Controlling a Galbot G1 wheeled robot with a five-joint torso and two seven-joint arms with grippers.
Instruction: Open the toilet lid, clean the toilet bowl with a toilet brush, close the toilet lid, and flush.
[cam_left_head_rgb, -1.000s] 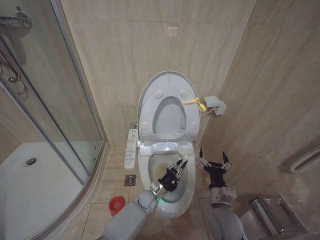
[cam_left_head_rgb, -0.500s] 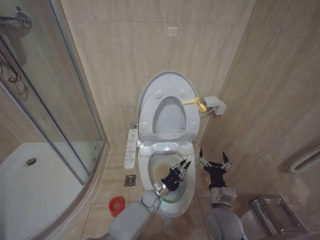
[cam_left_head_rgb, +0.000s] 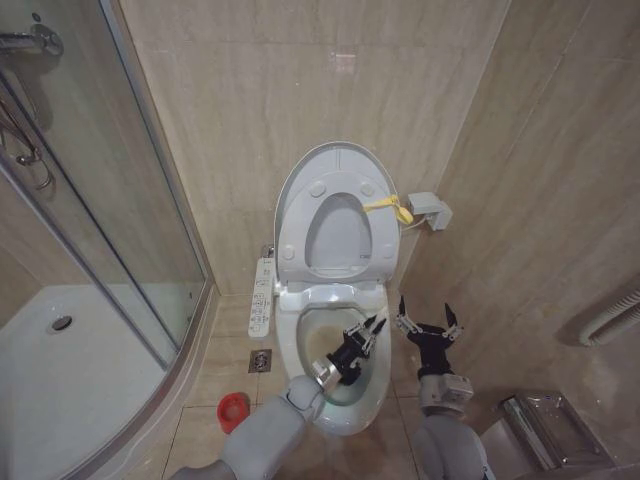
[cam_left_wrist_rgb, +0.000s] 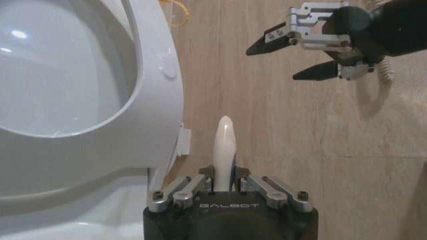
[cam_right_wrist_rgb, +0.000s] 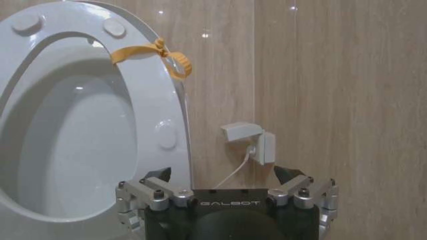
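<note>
Tiled bathroom; left tool (cam_left_head_rgb: 367, 327) gripping toilet brush (cam_left_wrist_rgb: 224, 150)

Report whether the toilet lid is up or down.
Up: the toilet lid stands raised against the wall with the seat, leaving the toilet bowl open below.

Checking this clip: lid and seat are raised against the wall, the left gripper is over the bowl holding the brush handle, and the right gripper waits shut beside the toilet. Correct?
One thing is off: the right gripper is open, fingers spread, as the left wrist view shows. The rest stands: the toilet lid and seat are raised, and the left gripper holds the toilet brush handle over the toilet bowl.
</note>
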